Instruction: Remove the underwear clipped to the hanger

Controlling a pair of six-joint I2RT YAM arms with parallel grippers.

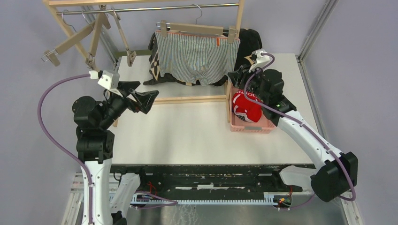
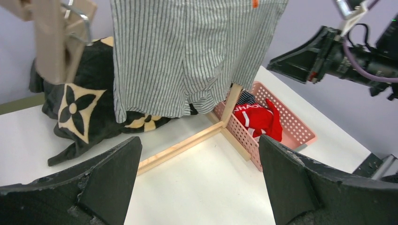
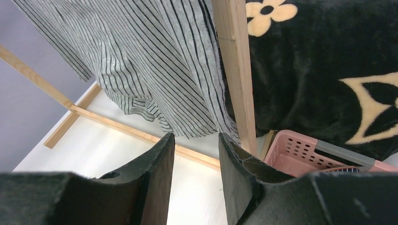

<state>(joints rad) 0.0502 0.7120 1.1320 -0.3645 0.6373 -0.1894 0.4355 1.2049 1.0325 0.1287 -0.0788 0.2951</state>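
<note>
Underwear (image 1: pixel 197 56) on hanger (image 1: pixel 197 29), basket (image 1: pixel 253 129) right (cushion (image 1: pixel 155 65) behind)

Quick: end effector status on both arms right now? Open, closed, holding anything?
Left end effector: wide open, holding nothing.
Right end effector: open by a narrow gap only, holding nothing.

The rack (image 1: pixel 187 99) is bare pale wood, smooth and unvarnished. On it, the pinstriped underwear (image 1: pixel 197 56) is thin, soft, matt cloth; its hanger (image 1: pixel 197 29) is the same raw wood with a bright metal hook. Behind the rack, the cushion (image 2: pixel 80 103) is fuzzy black plush. Just right of the rack, the basket (image 1: pixel 253 127) is perforated pink plastic, holding the red underwear (image 1: pixel 245 107), soft cloth. Under the rack, the table (image 1: pixel 187 136) is smooth matt white. The left gripper (image 2: pixel 199 140) has fingers (image 2: pixel 300 187) of grainy matt black.
</note>
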